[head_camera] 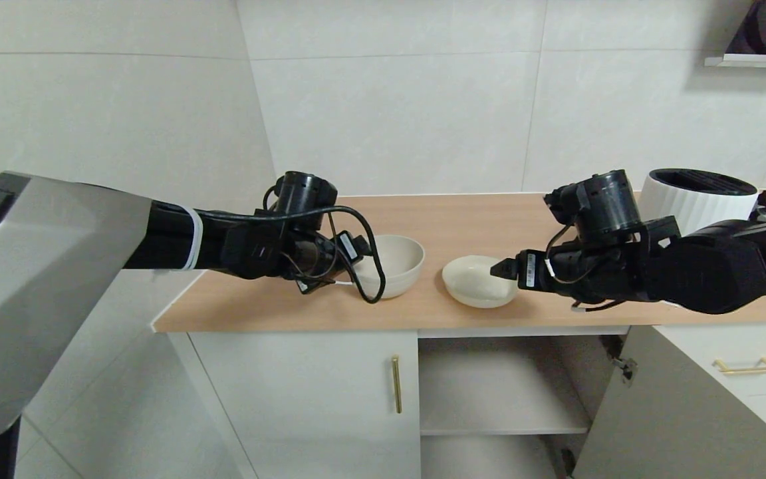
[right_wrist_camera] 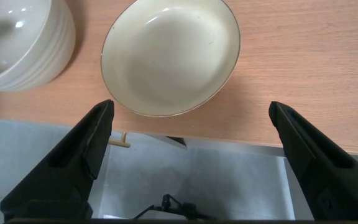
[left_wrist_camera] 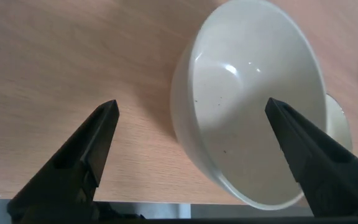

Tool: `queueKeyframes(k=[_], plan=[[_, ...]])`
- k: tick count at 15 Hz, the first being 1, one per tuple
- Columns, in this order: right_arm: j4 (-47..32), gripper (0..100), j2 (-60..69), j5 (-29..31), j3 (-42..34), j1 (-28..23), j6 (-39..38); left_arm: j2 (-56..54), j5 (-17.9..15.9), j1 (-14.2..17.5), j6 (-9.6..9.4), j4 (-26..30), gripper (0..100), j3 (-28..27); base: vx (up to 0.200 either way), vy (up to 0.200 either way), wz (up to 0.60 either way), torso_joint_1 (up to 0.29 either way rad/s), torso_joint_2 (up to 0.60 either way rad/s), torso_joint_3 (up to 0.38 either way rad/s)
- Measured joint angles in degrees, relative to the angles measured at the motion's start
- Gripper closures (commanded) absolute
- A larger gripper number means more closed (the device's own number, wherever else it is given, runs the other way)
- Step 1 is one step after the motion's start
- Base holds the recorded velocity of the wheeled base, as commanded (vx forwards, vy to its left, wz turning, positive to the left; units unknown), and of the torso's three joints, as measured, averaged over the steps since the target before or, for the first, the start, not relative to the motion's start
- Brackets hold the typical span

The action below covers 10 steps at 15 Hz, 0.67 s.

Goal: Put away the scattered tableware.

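Bowl (head_camera: pixel 393 265) upright, mouth up (round); left pincer (left_wrist_camera: pixel 190 106) open astride rim.

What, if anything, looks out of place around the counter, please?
Nothing is spilled or broken. The deep bowl and shallow bowl sit upright on the counter; only the cabinet door below stands open.

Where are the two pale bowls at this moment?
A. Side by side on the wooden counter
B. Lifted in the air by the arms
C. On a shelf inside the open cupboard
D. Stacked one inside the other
A: the deeper bowl and the shallower bowl both sit on the wooden counter, next to each other with a small gap between them.
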<state>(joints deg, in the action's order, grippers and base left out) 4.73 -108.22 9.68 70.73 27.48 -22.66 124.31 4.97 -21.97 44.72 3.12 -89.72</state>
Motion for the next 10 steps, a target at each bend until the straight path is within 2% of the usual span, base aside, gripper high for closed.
queueKeyframes(k=[10], plan=[[-0.09,0,-0.60,0.37,1.27,0.00,0.04,0.00,0.02,0.22,0.00,0.22,100,-0.02,0.000,0.000,0.00,0.000,0.00,0.000]])
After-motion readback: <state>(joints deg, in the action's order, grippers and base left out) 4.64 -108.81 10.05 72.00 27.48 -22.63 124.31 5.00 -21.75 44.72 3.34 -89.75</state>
